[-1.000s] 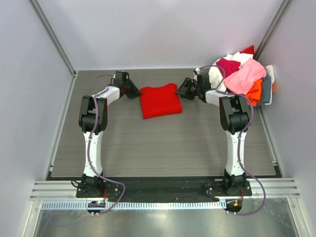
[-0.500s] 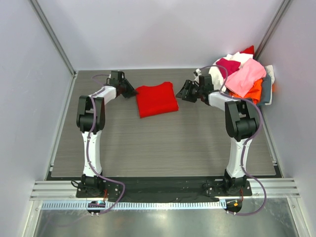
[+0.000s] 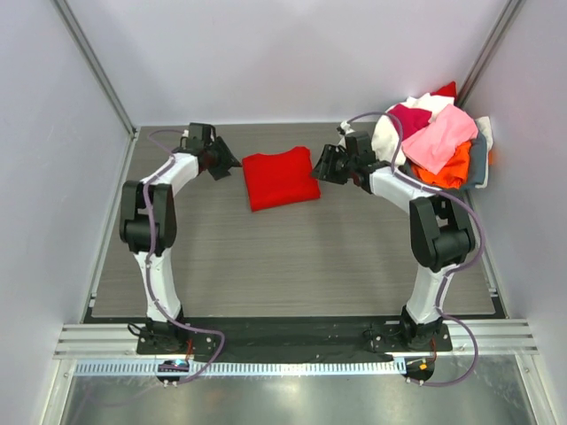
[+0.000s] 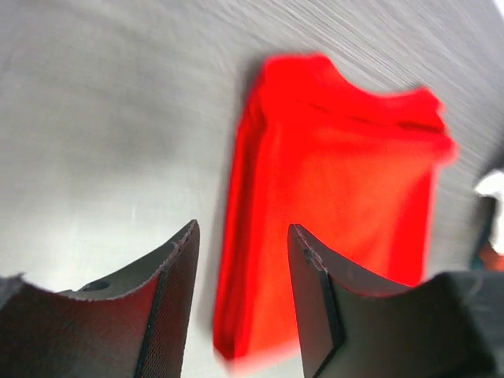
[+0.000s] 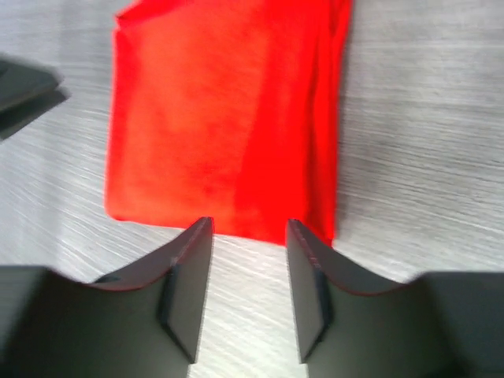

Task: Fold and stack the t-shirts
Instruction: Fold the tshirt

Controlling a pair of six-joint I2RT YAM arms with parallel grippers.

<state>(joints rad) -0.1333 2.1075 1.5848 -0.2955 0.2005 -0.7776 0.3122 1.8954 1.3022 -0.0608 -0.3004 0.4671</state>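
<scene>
Red t-shirt (image 3: 280,178) lies folded flat on the grey wood-grain counter (image 3: 292,266), toward the back and between the two arms. It forms a compact, near-square packet, slightly longer along the line running from one hand to the other. The packet sits a little askew, its right end further back than its left. The cloth is bright, plain red and mostly smooth. Stacked layers show along the edge facing the left hand, and a lengthwise fold ridge shows in the right wrist view.

The left hand (image 3: 230,162) sits just off the shirt's left edge, fingers parted and nothing between them, a gap of bare counter separating it from the cloth. The right hand (image 3: 320,168) faces the opposite edge, fingers likewise spread and empty, their tips just over the fabric's edge.

In the back right corner, well apart from the folded shirt, the other t-shirts are heaped unfolded over a grey basket (image 3: 479,161): pink (image 3: 440,137) on top, with magenta (image 3: 409,118), white (image 3: 386,135) and orange (image 3: 454,165) showing around it.
</scene>
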